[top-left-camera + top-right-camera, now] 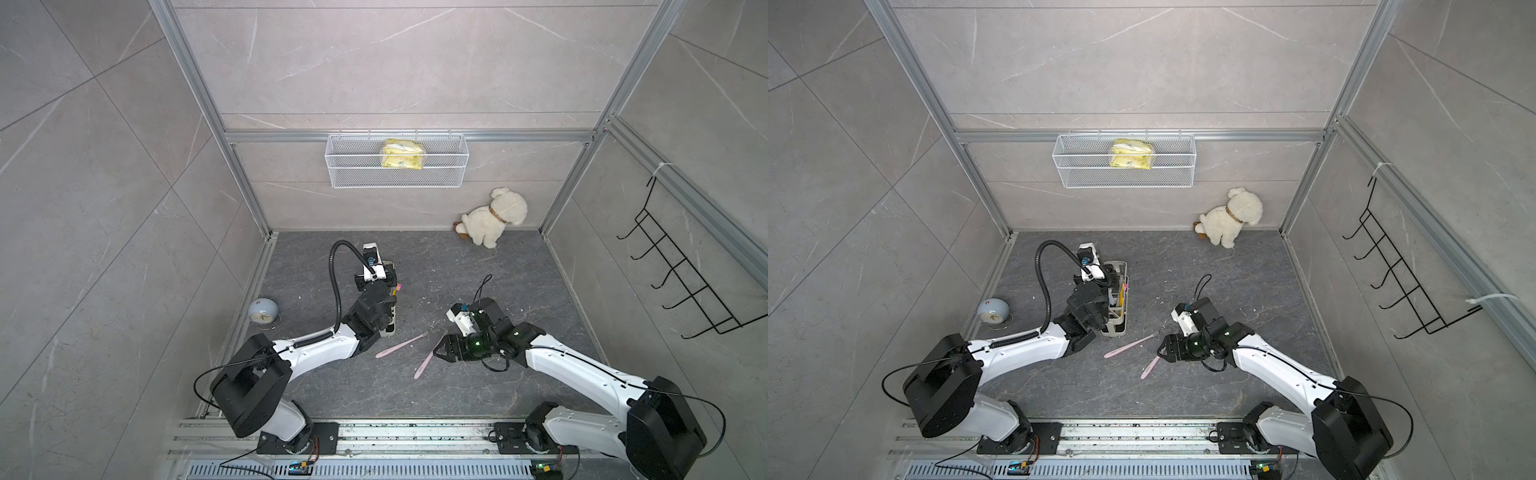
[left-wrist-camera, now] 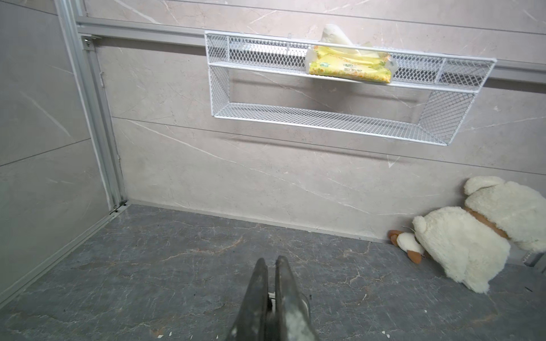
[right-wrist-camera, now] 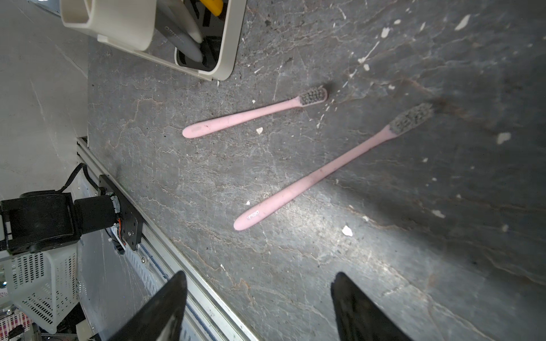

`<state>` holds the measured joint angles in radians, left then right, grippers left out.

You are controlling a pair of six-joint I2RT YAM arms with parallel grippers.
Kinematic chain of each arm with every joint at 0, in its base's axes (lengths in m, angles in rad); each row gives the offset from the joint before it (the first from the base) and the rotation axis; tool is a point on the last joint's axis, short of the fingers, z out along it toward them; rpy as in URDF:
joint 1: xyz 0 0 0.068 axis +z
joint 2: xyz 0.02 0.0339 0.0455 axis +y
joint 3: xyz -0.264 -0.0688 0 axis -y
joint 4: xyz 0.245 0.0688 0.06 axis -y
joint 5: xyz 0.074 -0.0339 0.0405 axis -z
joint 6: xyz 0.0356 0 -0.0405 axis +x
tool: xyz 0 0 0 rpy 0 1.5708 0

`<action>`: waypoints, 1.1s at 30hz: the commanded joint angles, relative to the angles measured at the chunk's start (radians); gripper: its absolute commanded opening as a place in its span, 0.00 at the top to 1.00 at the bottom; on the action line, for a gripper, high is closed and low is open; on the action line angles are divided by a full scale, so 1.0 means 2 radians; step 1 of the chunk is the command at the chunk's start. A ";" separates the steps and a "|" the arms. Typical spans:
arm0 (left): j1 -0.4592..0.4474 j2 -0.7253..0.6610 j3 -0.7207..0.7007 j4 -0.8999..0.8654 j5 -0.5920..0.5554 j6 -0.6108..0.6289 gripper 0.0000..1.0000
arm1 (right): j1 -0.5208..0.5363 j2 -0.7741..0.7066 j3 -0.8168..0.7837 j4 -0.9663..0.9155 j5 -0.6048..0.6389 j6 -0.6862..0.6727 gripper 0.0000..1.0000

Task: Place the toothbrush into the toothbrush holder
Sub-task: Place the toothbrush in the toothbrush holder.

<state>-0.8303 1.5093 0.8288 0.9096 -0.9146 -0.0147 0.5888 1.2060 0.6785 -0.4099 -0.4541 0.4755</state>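
The right gripper [image 3: 260, 276] hangs over the dark floor [image 3: 384, 236] closest to the rail. Its jaws are spread wide, with nothing between them and nothing touching them. In both top views it [image 1: 438, 353] points toward the middle of the floor.

Just ahead of its fingers [image 3: 174, 292] lie two pink brushes, flat on the floor and apart from each other. The nearer toothbrush [image 3: 322, 171] lies at a slant with its bristle end toward the right arm. The second toothbrush [image 3: 254, 113] lies beyond it, between it and the toothbrush holder [image 3: 227, 44].

The holder [image 1: 1119, 328] stands on the floor just past the second brush, and grey handles [image 3: 183, 38] are in one of its compartments. The left arm's wrist hangs above it.

The left gripper [image 2: 271, 261] has its jaws nearly shut, clear of the floor and facing the back wall.

To the left, by the side wall, sits a small round clock [image 1: 262, 311]. A plush dog [image 1: 494, 218] leans in the far right corner. On the back wall hangs a wire basket [image 1: 353, 166] with a yellow pack [image 1: 402, 154] in it.
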 commanded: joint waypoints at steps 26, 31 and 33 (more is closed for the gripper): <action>-0.025 0.082 -0.004 0.171 -0.037 0.078 0.64 | 0.004 0.030 -0.008 0.023 0.003 -0.009 0.21; -0.033 0.088 0.009 0.173 -0.043 0.095 0.57 | 0.004 0.028 -0.007 0.020 0.005 -0.007 0.22; -0.036 0.087 0.011 0.174 -0.046 0.096 0.55 | 0.004 0.024 -0.008 0.019 0.006 -0.005 0.21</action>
<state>-0.8959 1.6859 0.8070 1.1778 -0.9688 0.1394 0.5892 1.2560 0.6708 -0.3752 -0.4530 0.4721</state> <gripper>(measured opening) 0.444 0.785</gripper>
